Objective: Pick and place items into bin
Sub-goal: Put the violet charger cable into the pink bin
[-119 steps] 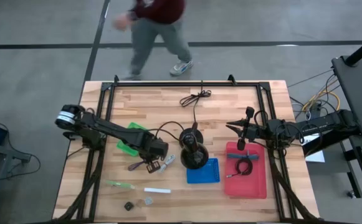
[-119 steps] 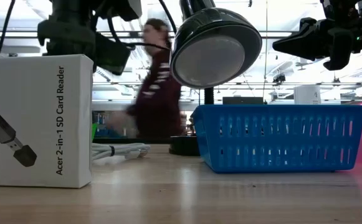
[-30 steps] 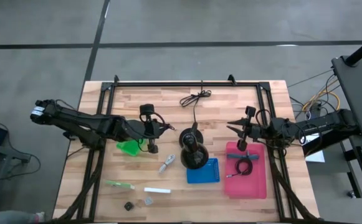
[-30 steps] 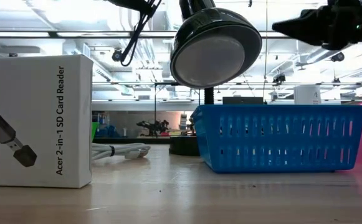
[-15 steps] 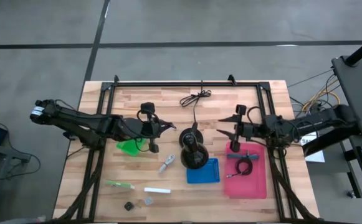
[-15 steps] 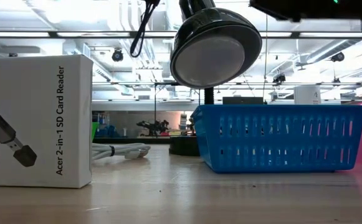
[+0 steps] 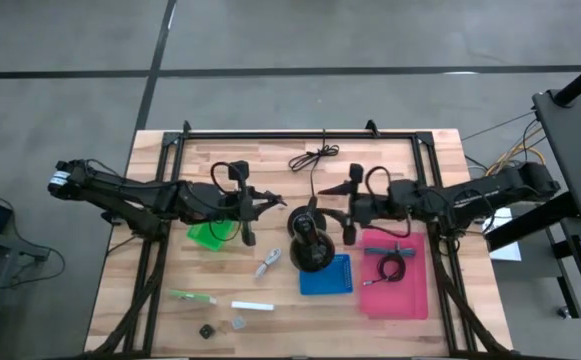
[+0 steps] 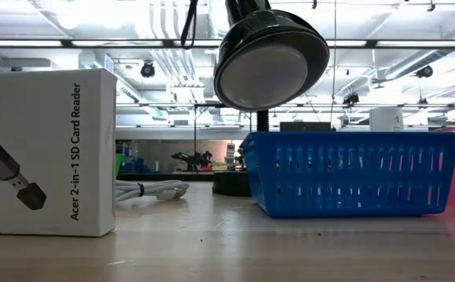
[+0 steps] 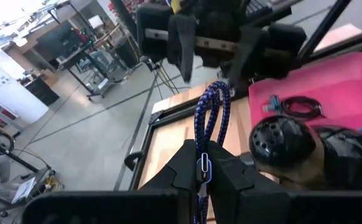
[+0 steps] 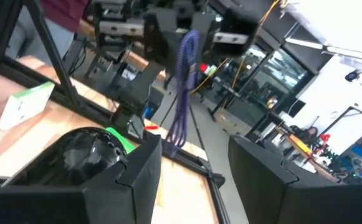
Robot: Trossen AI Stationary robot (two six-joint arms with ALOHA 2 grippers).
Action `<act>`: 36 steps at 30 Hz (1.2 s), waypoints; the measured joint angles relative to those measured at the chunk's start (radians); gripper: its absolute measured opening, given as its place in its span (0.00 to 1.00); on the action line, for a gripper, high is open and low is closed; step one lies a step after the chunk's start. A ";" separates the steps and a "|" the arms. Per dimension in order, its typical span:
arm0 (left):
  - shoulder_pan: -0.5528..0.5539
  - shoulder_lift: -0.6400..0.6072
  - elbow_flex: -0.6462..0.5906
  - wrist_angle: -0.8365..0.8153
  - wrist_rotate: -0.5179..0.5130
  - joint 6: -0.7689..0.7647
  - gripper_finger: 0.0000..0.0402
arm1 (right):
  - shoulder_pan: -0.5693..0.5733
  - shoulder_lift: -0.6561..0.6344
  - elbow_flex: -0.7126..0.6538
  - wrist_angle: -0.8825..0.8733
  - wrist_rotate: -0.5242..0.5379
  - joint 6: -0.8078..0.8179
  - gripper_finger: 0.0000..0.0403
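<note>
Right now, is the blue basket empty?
Looks empty: the blue basket shows only bare floor from above, nothing behind its slats.

One text can be read, in the low view: the white rectangular cardboard box (image 8: pixel 45 153) at the left of the frame carries black lettering turned sideways, running up its right-hand edge, which reads "Acer 2-in-1 SD Card Reader". Beside the lettering, at the box's lower left, is a printed drawing of a dark card reader. No other lettering, number or sign is legible in any view.
</note>
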 joint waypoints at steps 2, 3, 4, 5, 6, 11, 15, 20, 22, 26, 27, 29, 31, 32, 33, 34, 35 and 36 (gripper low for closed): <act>0.000 0.004 0.000 0.033 0.005 0.001 0.02 | 0.000 0.029 0.025 -0.015 0.000 -0.006 0.43; 0.000 0.005 -0.004 0.052 0.008 0.007 0.02 | 0.000 0.044 0.036 -0.015 0.000 -0.019 0.43; 0.000 0.006 -0.006 0.053 0.009 0.020 0.02 | 0.000 0.058 0.048 -0.015 0.000 -0.030 0.43; 0.000 0.007 -0.007 0.054 0.009 0.024 0.02 | 0.000 0.068 0.056 -0.014 0.000 -0.042 0.43; 0.000 0.008 -0.007 0.066 0.010 0.023 0.02 | 0.000 0.074 0.064 -0.016 0.000 -0.047 0.43; 0.000 0.011 -0.007 0.107 0.062 0.043 0.02 | -0.001 0.085 0.086 -0.011 -0.005 -0.052 0.44; 0.000 0.011 -0.008 0.148 0.140 0.090 0.02 | -0.001 0.081 0.097 -0.003 -0.011 -0.049 0.44; 0.006 0.018 -0.021 0.247 0.149 0.155 0.02 | -0.001 0.083 0.099 -0.003 -0.062 -0.048 0.44; 0.010 0.025 -0.021 0.266 0.167 0.160 0.02 | 0.000 0.083 0.099 -0.002 -0.079 -0.048 0.44; 0.027 0.046 -0.020 0.291 0.197 0.161 0.02 | 0.000 0.083 0.099 0.002 -0.080 -0.048 0.44; 0.033 0.052 -0.019 0.303 0.197 0.161 0.02 | -0.001 0.083 0.099 0.004 -0.080 -0.049 0.44; 0.042 0.055 -0.021 0.324 0.204 0.163 0.02 | -0.001 0.083 0.099 0.004 -0.080 -0.051 0.43; 0.048 0.059 -0.021 0.345 0.227 0.176 0.02 | -0.001 0.083 0.098 0.004 -0.079 -0.051 0.43; 0.051 0.061 -0.020 0.350 0.241 0.177 0.02 | -0.001 0.083 0.098 0.004 -0.079 -0.052 0.43; 0.051 0.062 -0.020 0.348 0.246 0.178 0.02 | -0.001 0.083 0.098 0.004 -0.079 -0.052 0.43; 0.051 0.064 -0.020 0.351 0.251 0.178 0.02 | -0.002 0.083 0.098 0.004 -0.079 -0.052 0.43; 0.051 0.067 -0.020 0.360 0.260 0.179 0.02 | -0.004 0.083 0.098 0.004 -0.079 -0.052 0.43; 0.053 0.070 -0.020 0.376 0.269 0.182 0.02 | -0.007 0.083 0.097 0.004 -0.079 -0.051 0.43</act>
